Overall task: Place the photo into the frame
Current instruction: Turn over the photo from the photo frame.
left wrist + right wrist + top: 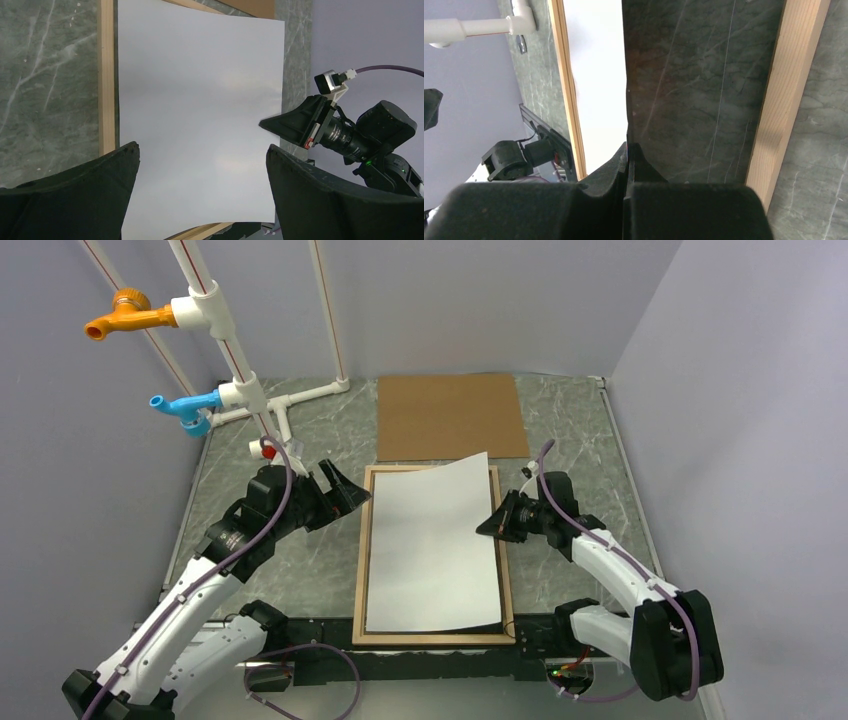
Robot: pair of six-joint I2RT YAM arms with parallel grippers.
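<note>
Right gripper (627, 147): black two-finger tool, closed in a pinch on the right edge of the large, thin, white-backed rectangular photo (430, 550), holding that edge raised over the right rail of the large rectangular frame (364, 560) of thin light natural-wood strips.
Photo: white back up, lying over the frame's opening but twisted. Its left edge sits just inside the left rail and its far right corner overhangs the far rail, so it is not seated.
Frame: flat on the green marbled table (300, 570).
Left gripper (347, 490): jaws spread wide, holding nothing, hovering just beside the frame's left rail near its far end.
Backing board (450, 417): flat brown rectangle just beyond the frame's far rail, untouched by either tool.
Risk, far corner: if let go now, the photo would probably rest skewed on the rails rather than drop in.
Risk, pinched edge: twisting by one edge could crease the glossy sheet or let it slip free.
Risk, frame: any sideways drag may slide the light frame across the smooth table.
</note>
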